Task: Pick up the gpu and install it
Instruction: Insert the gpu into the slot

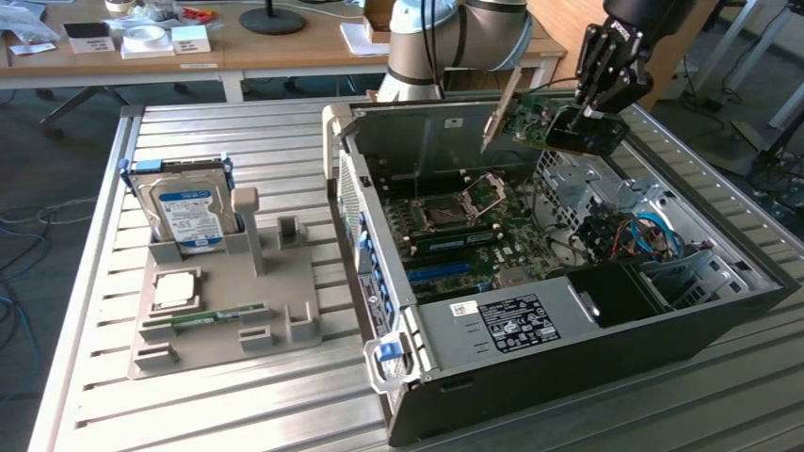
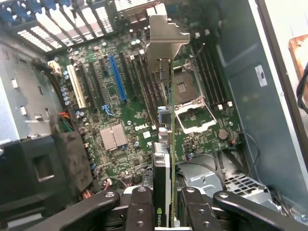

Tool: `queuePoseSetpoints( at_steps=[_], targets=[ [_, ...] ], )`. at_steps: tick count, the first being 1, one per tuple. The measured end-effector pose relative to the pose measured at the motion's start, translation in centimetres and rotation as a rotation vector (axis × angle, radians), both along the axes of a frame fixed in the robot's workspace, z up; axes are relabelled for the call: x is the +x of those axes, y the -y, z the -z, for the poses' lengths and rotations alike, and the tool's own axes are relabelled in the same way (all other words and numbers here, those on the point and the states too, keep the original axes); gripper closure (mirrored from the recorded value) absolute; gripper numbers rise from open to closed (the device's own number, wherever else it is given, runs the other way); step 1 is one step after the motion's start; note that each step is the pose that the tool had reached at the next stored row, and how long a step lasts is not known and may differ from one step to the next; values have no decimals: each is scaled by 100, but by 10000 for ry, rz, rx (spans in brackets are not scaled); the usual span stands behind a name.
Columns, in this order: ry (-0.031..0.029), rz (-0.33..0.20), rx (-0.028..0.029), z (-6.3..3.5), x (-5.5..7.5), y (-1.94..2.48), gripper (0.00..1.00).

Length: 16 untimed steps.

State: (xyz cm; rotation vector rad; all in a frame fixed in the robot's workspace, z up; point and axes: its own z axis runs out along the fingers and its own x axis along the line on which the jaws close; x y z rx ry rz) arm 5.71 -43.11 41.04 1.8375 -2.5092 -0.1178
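Gripper (image 2: pixel 166 208), nearly closed, pinches the gpu (image 2: pixel 164 43) above the motherboard (image 2: pixel 120 113).

Across the back runs a long wooden desk (image 1: pixel 289 52), pale and cluttered, with small white boxes (image 1: pixel 149 40) lined up toward the exterior view's left and a round black stand base (image 1: pixel 273 21) sitting near them, closer to the middle. Down below there's dark grey floor (image 1: pixel 56 151), a metal chair leg (image 1: pixel 75 105) angling out under the desk, and loose cables (image 1: pixel 23 231) trailing along the exterior view's left edge. Up front a ribbed silver metal table (image 1: pixel 251 405) takes soft, even light, while a bright patch (image 1: pixel 789 105) glares at the wrist view's far right edge.
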Motion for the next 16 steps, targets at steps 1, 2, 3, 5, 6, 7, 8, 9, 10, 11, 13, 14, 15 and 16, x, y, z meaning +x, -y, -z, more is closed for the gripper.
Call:
queuePoseSetpoints(
  at_steps=[1,2,3,5,6,7,8,9,10,11,13,14,15,16],
  targets=[
    [0,-123,1,2,0,-1,73],
    [0,-249,1,3,0,-3,73],
    [0,-377,1,4,0,-4,73],
    [0,-644,1,6,0,-6,73],
    [0,-769,0,7,0,-7,73],
    [0,-893,1,8,0,-7,73],
    [0,-1018,0,9,0,-9,73],
    [-1,-1143,0,10,0,-10,73],
    [0,-1272,-1,11,0,-11,73],
    [0,-1397,0,13,0,-12,73],
    [0,-1669,0,16,0,-15,73],
    [0,-1802,0,17,0,-16,73],
    [0,-1935,0,18,0,-17,73],
    [0,-2071,0,20,0,-18,73]
  ],
)
